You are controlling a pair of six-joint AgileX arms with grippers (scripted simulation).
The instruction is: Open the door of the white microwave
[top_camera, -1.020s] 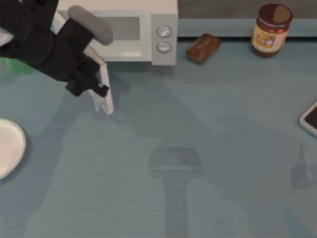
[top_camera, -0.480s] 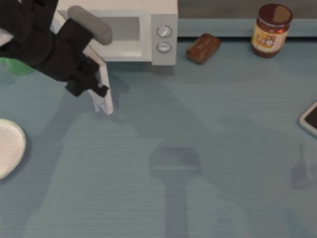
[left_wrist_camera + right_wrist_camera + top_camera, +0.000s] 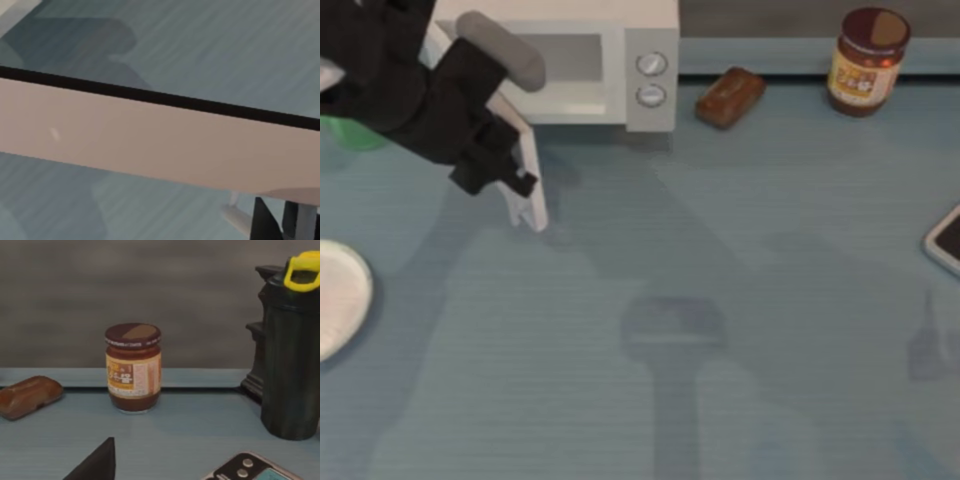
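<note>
The white microwave (image 3: 570,60) stands at the back left, its two knobs (image 3: 651,80) on the right panel. Its door (image 3: 534,200) is swung out toward the table's front and shows edge-on from above. My left gripper (image 3: 515,182) is at the door's free edge, shut on the thin handle (image 3: 235,218). In the left wrist view the door (image 3: 150,140) fills the picture as a pale band, with the black fingers (image 3: 265,225) beside the handle. My right arm is outside the top view. One black fingertip (image 3: 102,462) shows in its wrist view, set wide and holding nothing.
A brown bread loaf (image 3: 730,96) and a brown jar (image 3: 867,60) stand at the back right. A phone (image 3: 945,240) lies at the right edge, a white plate (image 3: 335,300) at the left edge. A green object (image 3: 350,132) peeks from under my left arm. A black bottle (image 3: 290,355) stands near the jar.
My left gripper and the door's free edge have crept very slightly to the left. Everything else is still.
</note>
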